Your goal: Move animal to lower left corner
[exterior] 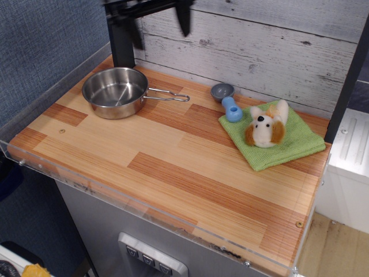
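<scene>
The claw hangs above the back edge of the counter, its two fingers spread apart with nothing between them. Below it and to its left sits the pan, whose handle reaches rightward to a spot under the claw. Well to the claw's right and nearer the front lies the cloth, with the animal on it. The scoop lies between claw and cloth, touching the cloth's left corner. The lower left corner lies far forward and left of the claw.

Even soft light, sharp, faint shadows
</scene>
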### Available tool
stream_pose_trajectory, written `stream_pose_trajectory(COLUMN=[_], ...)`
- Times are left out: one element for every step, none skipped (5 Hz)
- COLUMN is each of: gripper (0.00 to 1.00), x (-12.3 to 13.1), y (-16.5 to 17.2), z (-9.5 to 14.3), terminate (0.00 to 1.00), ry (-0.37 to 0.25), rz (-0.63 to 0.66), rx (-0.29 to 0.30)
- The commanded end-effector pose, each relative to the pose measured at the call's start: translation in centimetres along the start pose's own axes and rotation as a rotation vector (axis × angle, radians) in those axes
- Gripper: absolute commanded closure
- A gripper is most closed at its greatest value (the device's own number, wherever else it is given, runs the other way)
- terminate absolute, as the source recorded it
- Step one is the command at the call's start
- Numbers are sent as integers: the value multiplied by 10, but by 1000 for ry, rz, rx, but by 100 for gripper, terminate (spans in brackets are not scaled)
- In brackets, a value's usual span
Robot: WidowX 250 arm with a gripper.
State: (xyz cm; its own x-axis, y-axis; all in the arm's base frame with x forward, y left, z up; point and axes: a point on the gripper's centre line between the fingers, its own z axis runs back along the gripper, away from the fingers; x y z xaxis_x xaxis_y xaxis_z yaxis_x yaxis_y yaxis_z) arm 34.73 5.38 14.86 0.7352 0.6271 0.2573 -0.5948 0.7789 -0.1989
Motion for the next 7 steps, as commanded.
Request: stream_pose_trajectory(gripper=[0, 0, 0, 0, 0, 0, 0], x=[-30, -52, -65, -76, -85, -91, -92], y=[-55, -73, -83, -80, -78, -74, -80], z=[9, -3, -11, -29, -53, -72, -85], terminate=[0, 0, 0, 0, 0, 0, 0], ry=[-17, -3, 23, 55, 87, 111, 124], rz=[-173, -273, -317, -363, -394, -420, -448], rx=[-54, -88, -88, -66, -53, -29, 0])
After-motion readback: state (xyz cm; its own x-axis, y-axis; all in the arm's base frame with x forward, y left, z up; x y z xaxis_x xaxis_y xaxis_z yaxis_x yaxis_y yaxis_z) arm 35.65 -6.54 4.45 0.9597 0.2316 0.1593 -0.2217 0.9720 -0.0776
